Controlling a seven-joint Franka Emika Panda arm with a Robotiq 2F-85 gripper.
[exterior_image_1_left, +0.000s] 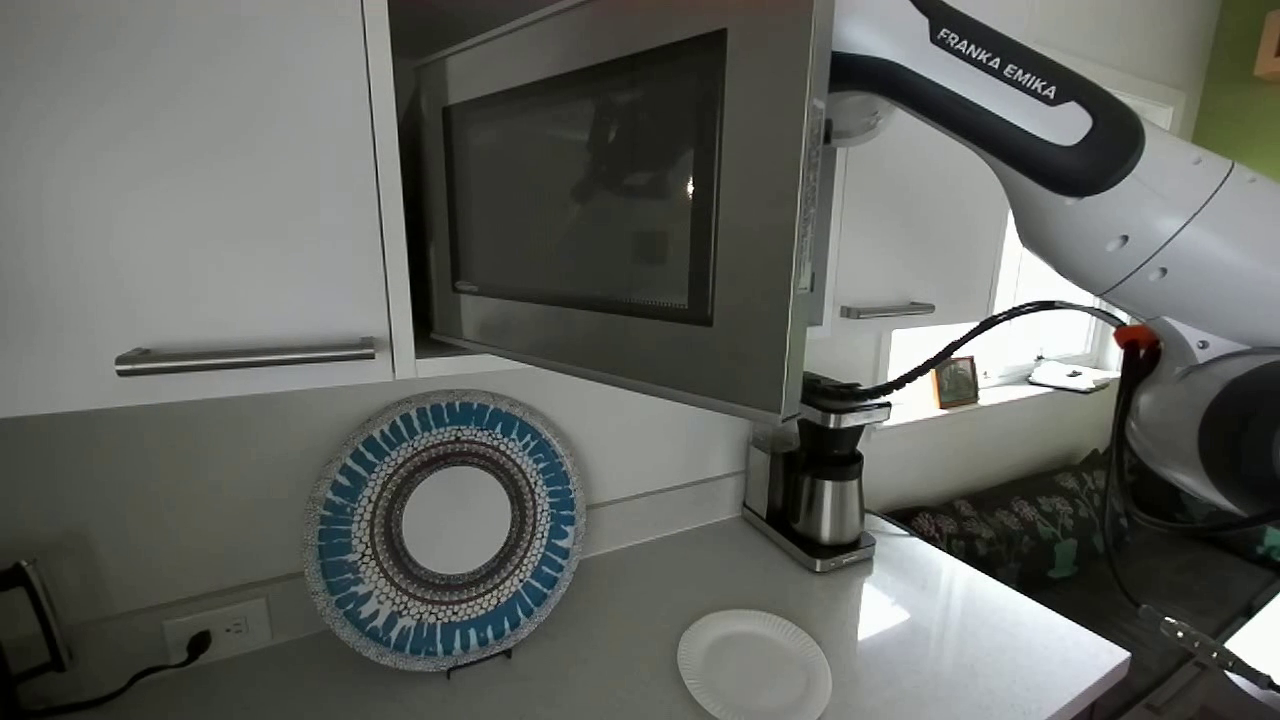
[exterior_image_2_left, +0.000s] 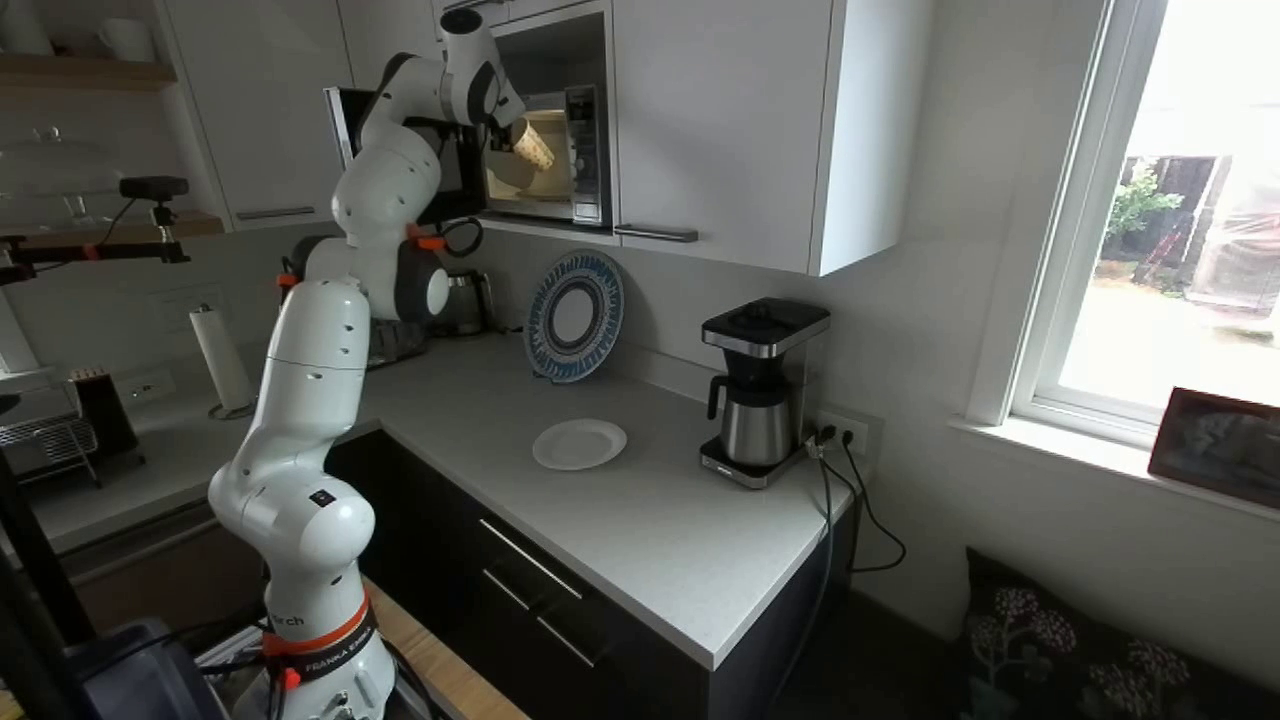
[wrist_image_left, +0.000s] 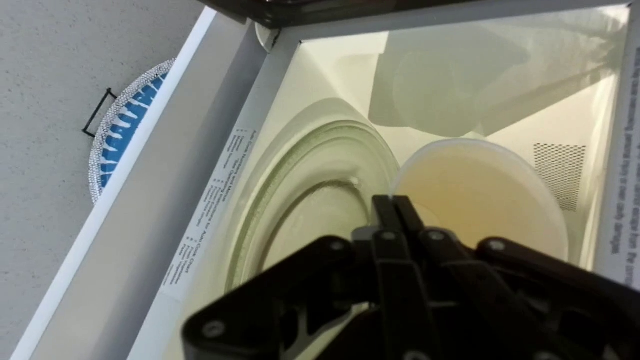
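My gripper is shut on the rim of a cup, one finger inside the wall and one outside. The wrist view looks into the cup's pale orange interior; its lower part is hidden behind the fingers. In an exterior view the cup shows a patterned outside and hangs tilted in front of the lit microwave cavity. Left of the cup in the wrist view lies the glass turntable, with nothing visible on it. The microwave door stands swung open and hides the gripper in that exterior view.
Below the microwave, a white paper plate lies on the counter. A coffee maker stands near the counter's end. The blue patterned round platter leans by the wall. Cabinet panels border the microwave niche.
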